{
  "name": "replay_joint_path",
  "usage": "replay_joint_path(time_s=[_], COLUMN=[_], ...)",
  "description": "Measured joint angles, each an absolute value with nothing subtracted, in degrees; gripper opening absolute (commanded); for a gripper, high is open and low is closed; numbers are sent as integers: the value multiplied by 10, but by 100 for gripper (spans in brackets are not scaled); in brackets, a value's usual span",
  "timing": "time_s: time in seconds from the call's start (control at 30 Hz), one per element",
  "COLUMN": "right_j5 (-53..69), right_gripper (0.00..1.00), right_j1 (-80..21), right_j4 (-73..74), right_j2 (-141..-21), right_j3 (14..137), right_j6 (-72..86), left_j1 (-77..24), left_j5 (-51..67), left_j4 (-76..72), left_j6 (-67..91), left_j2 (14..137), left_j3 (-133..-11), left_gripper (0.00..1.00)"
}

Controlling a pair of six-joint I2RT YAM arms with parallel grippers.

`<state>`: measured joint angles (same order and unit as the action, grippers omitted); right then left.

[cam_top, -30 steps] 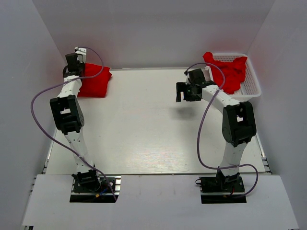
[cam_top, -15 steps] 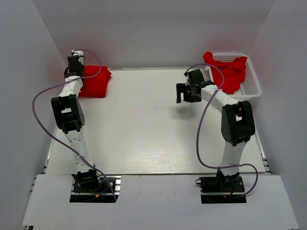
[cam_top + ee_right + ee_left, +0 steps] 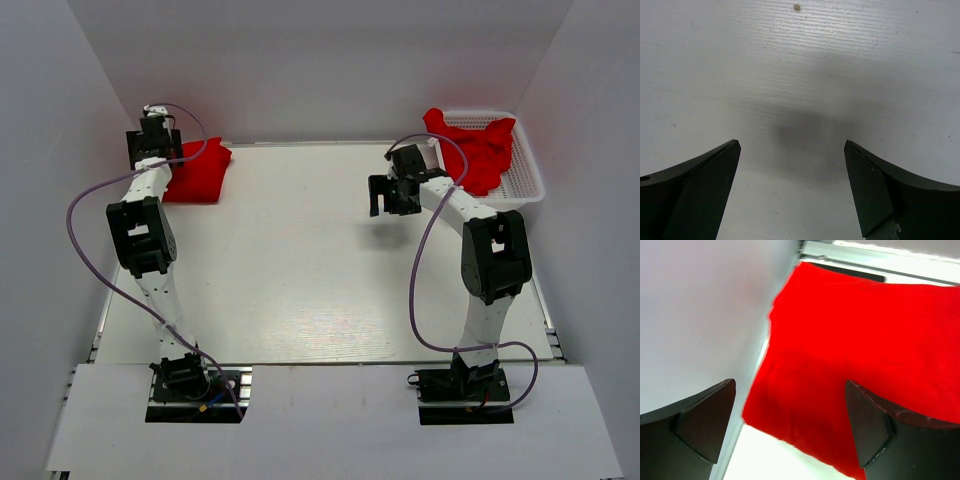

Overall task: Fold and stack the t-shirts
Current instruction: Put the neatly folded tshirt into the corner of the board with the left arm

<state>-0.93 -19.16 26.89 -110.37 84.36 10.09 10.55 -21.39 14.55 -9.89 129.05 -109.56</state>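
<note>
Shirt (image 3: 855, 350) lies folded just beneath the left gripper (image 3: 790, 385), whose jaws stand wide and hold nothing, likely where the stack goes; the right gripper (image 3: 791, 143), equally spread, hovers empty.

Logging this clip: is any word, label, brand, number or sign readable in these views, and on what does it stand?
No text can be read in any view.
Folded red t-shirt: plain, no print or tag showing.
Red t-shirts in the white mesh basket: no print visible.
Table: only a small dark speck, no marking.
</note>
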Motion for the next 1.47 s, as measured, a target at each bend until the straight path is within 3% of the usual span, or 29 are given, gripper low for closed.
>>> replay_joint_path(time_s=[0.5, 1.13, 1.47], right_j5=[17, -27, -70], right_gripper=[90, 90, 90], right_j1=[-203, -206, -206], right_j4=[237, 211, 224], right_j2=[-1072, -853, -751], right_j3=[833, 710, 627], right_j6=[101, 158, 176], left_j1=[79, -181, -258], left_j5=[-25, -72, -158], left_j4=[154, 265, 352], left_j6=[-33, 138, 177], left_j2=[1250, 921, 897], left_j3=[-1025, -777, -765], left_gripper=[100, 100, 100])
